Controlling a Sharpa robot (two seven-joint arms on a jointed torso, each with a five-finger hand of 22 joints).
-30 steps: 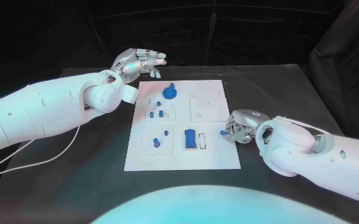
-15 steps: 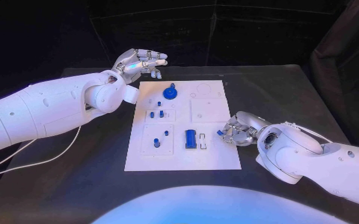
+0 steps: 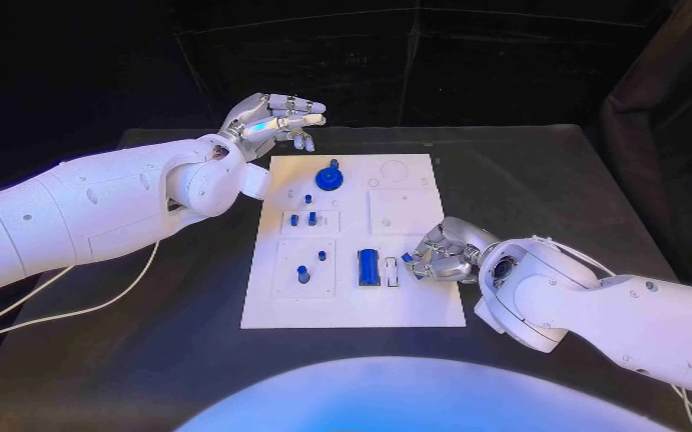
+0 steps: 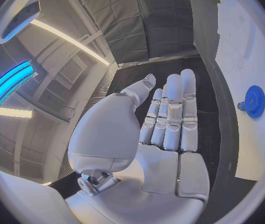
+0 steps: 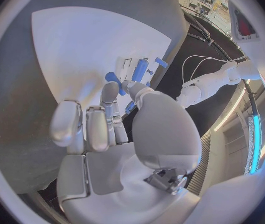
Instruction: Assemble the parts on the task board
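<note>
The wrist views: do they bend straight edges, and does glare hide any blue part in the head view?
Left wrist view: the task board edge curves strongly near the blue gear. Right wrist view: the board's edges bow too. Head view: edges stay straight; the gear and the blue block read clearly, no glare over them.

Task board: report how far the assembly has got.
Done, apparently: a blue gear and several small blue pieces sit on the task board. In hand: the right hand pinches a small blue part at the board's right edge. Left: placing it. The left hand hovers beyond the board, holding nothing.
</note>
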